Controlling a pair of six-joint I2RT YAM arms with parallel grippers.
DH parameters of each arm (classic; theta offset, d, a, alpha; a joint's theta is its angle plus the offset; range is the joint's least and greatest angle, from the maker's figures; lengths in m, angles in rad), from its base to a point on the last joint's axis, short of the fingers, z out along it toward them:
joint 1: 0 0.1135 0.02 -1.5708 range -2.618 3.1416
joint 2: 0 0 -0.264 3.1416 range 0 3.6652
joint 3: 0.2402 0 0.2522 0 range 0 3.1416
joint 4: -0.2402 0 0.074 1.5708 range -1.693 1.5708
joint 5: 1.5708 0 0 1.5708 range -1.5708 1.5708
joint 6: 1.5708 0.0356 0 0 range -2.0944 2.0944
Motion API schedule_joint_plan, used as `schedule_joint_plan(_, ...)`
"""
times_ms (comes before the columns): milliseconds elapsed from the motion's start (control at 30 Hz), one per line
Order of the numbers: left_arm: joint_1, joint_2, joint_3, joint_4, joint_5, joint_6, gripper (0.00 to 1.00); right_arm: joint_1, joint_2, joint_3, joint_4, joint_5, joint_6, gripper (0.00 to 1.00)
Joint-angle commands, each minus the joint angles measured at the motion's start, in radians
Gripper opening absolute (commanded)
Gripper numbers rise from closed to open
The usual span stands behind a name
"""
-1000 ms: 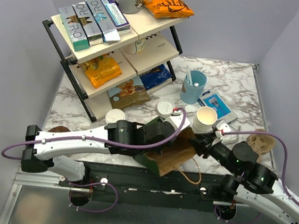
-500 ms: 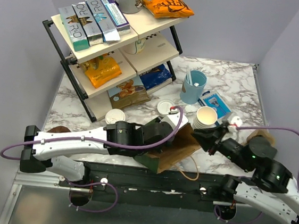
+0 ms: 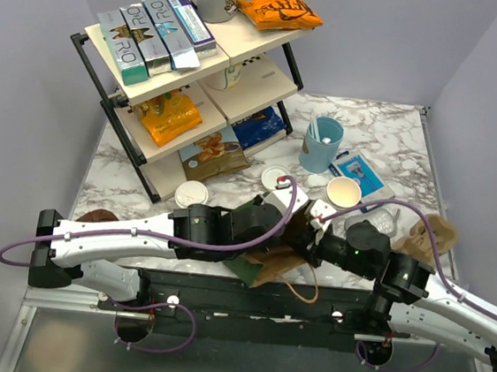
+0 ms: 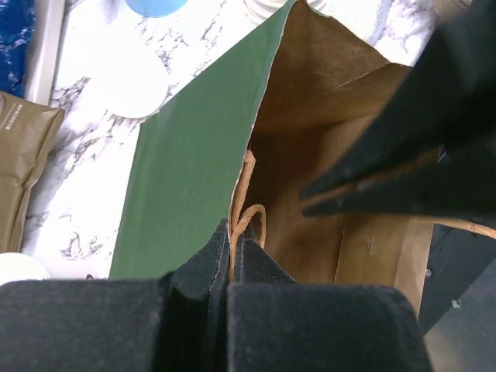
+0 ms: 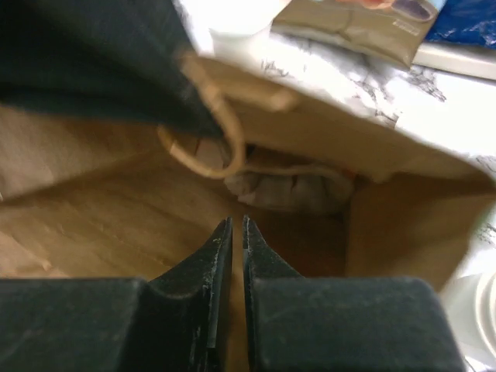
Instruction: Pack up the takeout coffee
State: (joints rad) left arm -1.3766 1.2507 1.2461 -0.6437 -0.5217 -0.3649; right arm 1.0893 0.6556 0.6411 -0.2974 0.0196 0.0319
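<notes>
The takeout coffee point(image 3: 192, 194), a small cream cup with a white lid, stands on the marble near the shelf's foot, apart from both grippers. A paper bag point(image 3: 269, 264), green outside and brown inside point(image 4: 194, 147), lies open at the table's near edge. My left gripper point(image 4: 232, 232) is shut on the bag's rim and rope handle, holding the mouth open point(image 3: 281, 232). My right gripper point(image 5: 237, 226) is shut and empty, its fingertips inside the bag's mouth point(image 3: 314, 239). Its black fingers point(image 4: 372, 182) show in the left wrist view. A crumpled pale wad point(image 5: 287, 190) lies deep in the bag.
A stack of lidless cream cups point(image 3: 343, 194) stands just behind the right gripper. A loose white lid point(image 3: 276, 178), a light blue cup with sticks point(image 3: 321, 143) and a blue packet point(image 3: 359, 173) lie behind. A snack shelf point(image 3: 179, 81) fills the back left. A brown item point(image 3: 432, 234) lies at the right.
My right gripper has moved left from beside the cup stack into the bag's mouth. The left gripper keeps its hold on the bag's rim.
</notes>
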Motion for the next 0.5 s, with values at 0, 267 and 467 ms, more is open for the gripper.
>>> schedule_joint_plan(0, -0.004, -0.037, -0.014, 0.048, -0.052, 0.003, 0.00, 0.084, 0.019, -0.067, 0.006, 0.172, -0.046, 0.17)
schedule_joint_plan(267, -0.006, -0.062, -0.046, 0.134, -0.063, 0.079, 0.00, 0.182, 0.042, -0.156, 0.087, 0.253, -0.050, 0.11)
schedule_joint_plan(467, -0.004, -0.059, -0.069, 0.148, 0.014, 0.130, 0.00, 0.182, 0.110, -0.155, 0.135, 0.328, -0.064, 0.11)
